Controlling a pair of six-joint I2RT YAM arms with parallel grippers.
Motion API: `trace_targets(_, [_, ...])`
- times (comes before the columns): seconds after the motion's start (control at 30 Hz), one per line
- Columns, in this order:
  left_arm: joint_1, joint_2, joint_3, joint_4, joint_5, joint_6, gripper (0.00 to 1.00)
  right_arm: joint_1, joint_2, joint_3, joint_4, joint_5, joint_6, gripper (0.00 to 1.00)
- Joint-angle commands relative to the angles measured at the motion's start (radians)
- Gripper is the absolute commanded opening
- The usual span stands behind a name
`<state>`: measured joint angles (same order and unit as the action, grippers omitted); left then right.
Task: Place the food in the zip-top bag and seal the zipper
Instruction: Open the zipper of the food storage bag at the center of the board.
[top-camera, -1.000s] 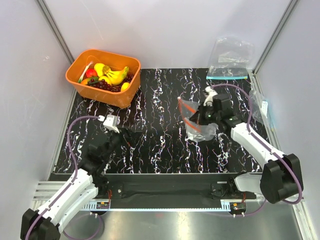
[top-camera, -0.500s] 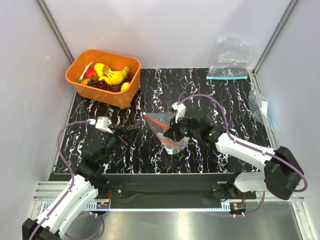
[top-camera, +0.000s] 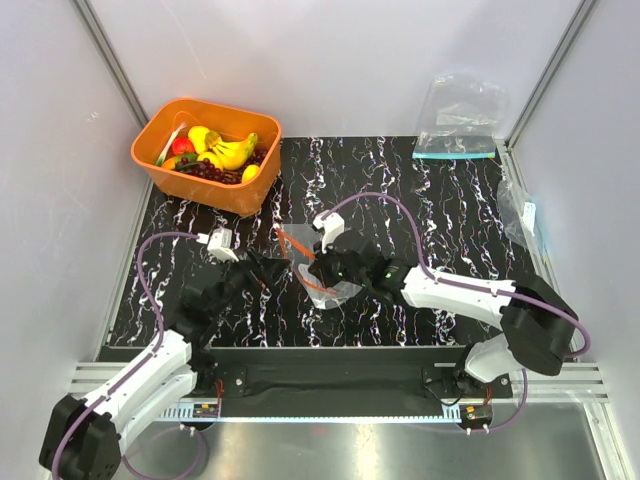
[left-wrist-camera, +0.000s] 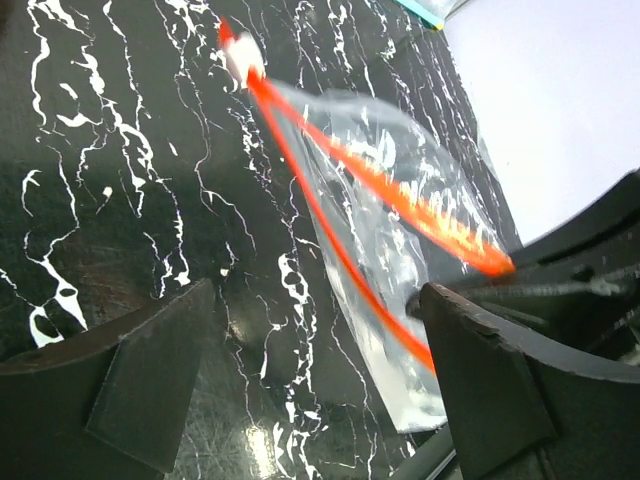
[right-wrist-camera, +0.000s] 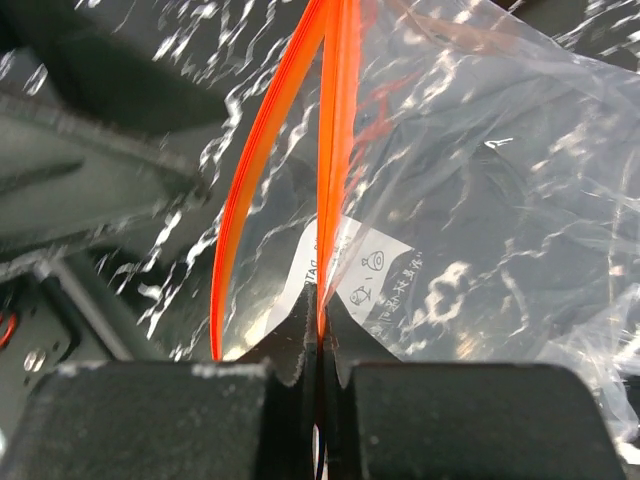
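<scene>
The clear zip-top bag (top-camera: 322, 272) with its red-orange zipper (top-camera: 297, 247) hangs open over the middle of the mat. My right gripper (top-camera: 318, 268) is shut on one lip of the zipper (right-wrist-camera: 334, 150); the other lip (right-wrist-camera: 262, 150) bows away to the left. My left gripper (top-camera: 268, 270) is open just left of the bag, its fingers (left-wrist-camera: 150, 380) either side of the bag's lower edge (left-wrist-camera: 400, 260), not touching it. The food lies in the orange basket: banana bunch (top-camera: 228, 150), dark grapes (top-camera: 208, 171), a yellow lemon piece (top-camera: 250, 172).
The orange basket (top-camera: 235, 192) stands at the back left, on the mat's corner. A clear bag with a teal-blue strip (top-camera: 458, 120) lies at the back right. Another clear bag (top-camera: 520, 212) lies by the right wall. Metal frame posts flank the mat.
My right gripper has carried the bag from the right-centre of the mat leftward to the middle. My left gripper has stayed about where it was, now close to the bag.
</scene>
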<state>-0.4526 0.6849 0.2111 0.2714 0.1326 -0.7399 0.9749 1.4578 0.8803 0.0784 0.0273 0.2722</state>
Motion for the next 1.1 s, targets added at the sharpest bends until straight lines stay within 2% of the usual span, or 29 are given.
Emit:
trace_targets(0.0, [-0.003, -0.007, 0.017, 0.095, 0.022, -0.018, 0.88, 0.010, 0.018, 0.062, 0.046, 0.137, 0.021, 0.00])
trace_targets(0.3, [-0.003, 0.019, 0.007, 0.127, 0.024, -0.024, 0.79, 0.057, 0.056, 0.095, 0.060, 0.146, -0.005, 0.00])
trace_targets(0.4, [-0.003, 0.048, 0.020, 0.123, 0.029, -0.018, 0.70, 0.079, 0.058, 0.092, 0.076, 0.166, -0.014, 0.00])
trace_targets(0.47, [-0.005, 0.071, 0.028, 0.118, 0.027, -0.010, 0.60, 0.084, 0.049, 0.085, 0.087, 0.174, -0.014, 0.00])
trace_targets(0.53, [-0.005, 0.084, 0.033, 0.114, 0.025, -0.009, 0.56, 0.091, 0.044, 0.083, 0.095, 0.174, -0.016, 0.00])
trace_targets(0.63, [-0.003, 0.102, 0.037, 0.120, 0.027, -0.003, 0.40, 0.107, 0.041, 0.088, 0.096, 0.165, -0.031, 0.00])
trace_targets(0.67, [-0.004, 0.104, 0.039, 0.118, 0.030, 0.003, 0.26, 0.110, 0.039, 0.088, 0.095, 0.164, -0.036, 0.00])
trace_targets(0.73, [-0.005, 0.105, 0.050, 0.109, 0.027, 0.013, 0.12, 0.119, 0.035, 0.086, 0.092, 0.166, -0.039, 0.03])
trace_targets(0.77, [-0.003, 0.101, 0.053, 0.103, 0.027, 0.025, 0.00, 0.120, 0.035, 0.088, 0.081, 0.166, -0.039, 0.10])
trace_targets(0.87, [-0.008, 0.071, 0.092, 0.057, 0.009, 0.060, 0.00, 0.122, 0.026, 0.106, 0.020, 0.197, -0.044, 0.30])
trace_targets(0.9, [-0.009, 0.061, 0.105, 0.008, -0.020, 0.065, 0.00, 0.122, 0.021, 0.117, -0.008, 0.236, -0.044, 0.40])
trace_targets(1.0, [-0.032, 0.018, 0.155, -0.069, -0.069, 0.065, 0.00, 0.123, 0.012, 0.175, -0.142, 0.285, -0.056, 0.57])
trace_targets(1.07, [-0.076, 0.007, 0.207, -0.116, -0.117, 0.066, 0.00, 0.127, 0.010, 0.223, -0.228, 0.336, -0.064, 0.60])
